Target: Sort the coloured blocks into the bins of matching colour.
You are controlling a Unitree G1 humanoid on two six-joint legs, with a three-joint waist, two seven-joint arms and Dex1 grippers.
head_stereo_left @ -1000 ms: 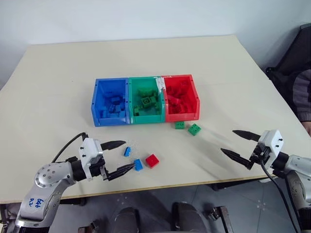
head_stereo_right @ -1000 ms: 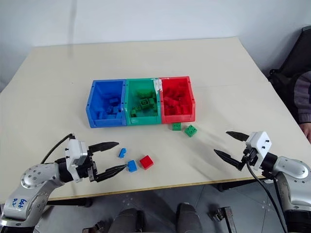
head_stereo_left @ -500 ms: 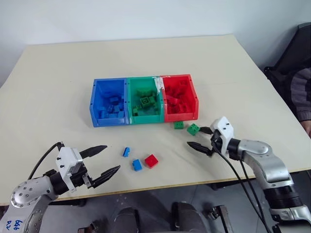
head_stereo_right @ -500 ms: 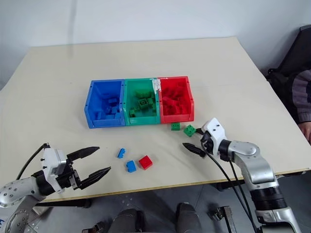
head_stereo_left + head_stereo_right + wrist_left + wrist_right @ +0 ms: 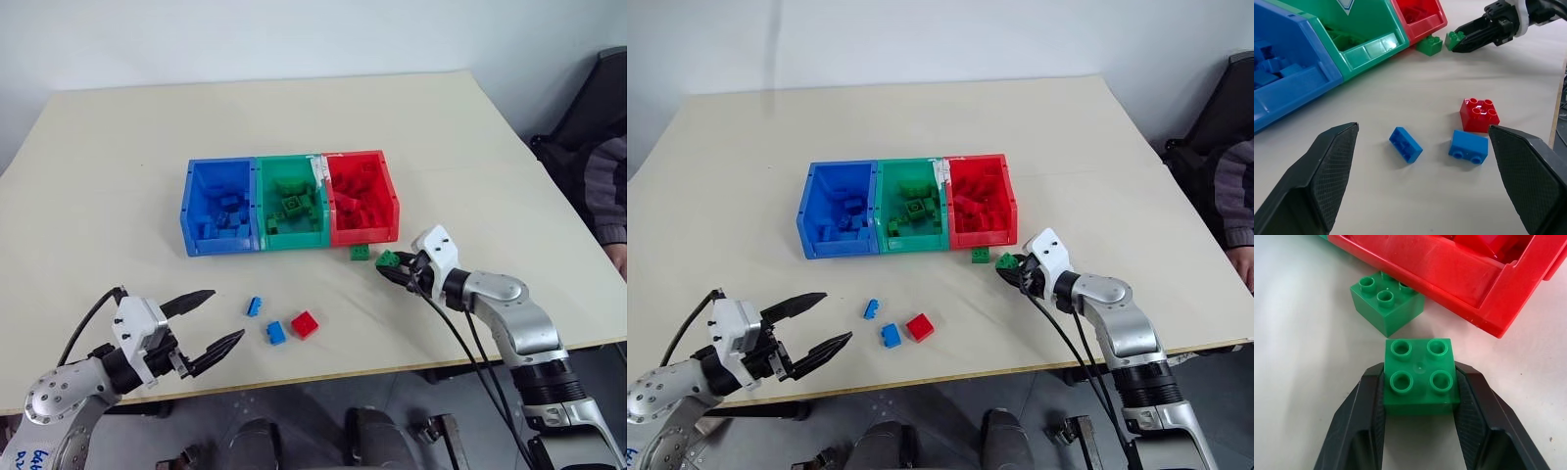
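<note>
Reaching in from the right edge, the right end effector (image 5: 1419, 431) now clamps a green block (image 5: 1420, 375) near the red bin (image 5: 362, 197).
On the bench (image 5: 118, 157), blue bin (image 5: 219, 207), green bin (image 5: 291, 203) and red bin hold matching bricks; left end effector (image 5: 209, 322) gapes wide, nearer than two blue blocks (image 5: 255, 306) and a red block (image 5: 305, 324).

Second green block (image 5: 1385, 304) and red bin (image 5: 1459, 274) crowd the right pincer (image 5: 1420, 431); bare table (image 5: 147, 147) elsewhere.

Green block (image 5: 1420, 374) studs-up beside red bin (image 5: 1449, 269); blue, red blocks loose.
</note>
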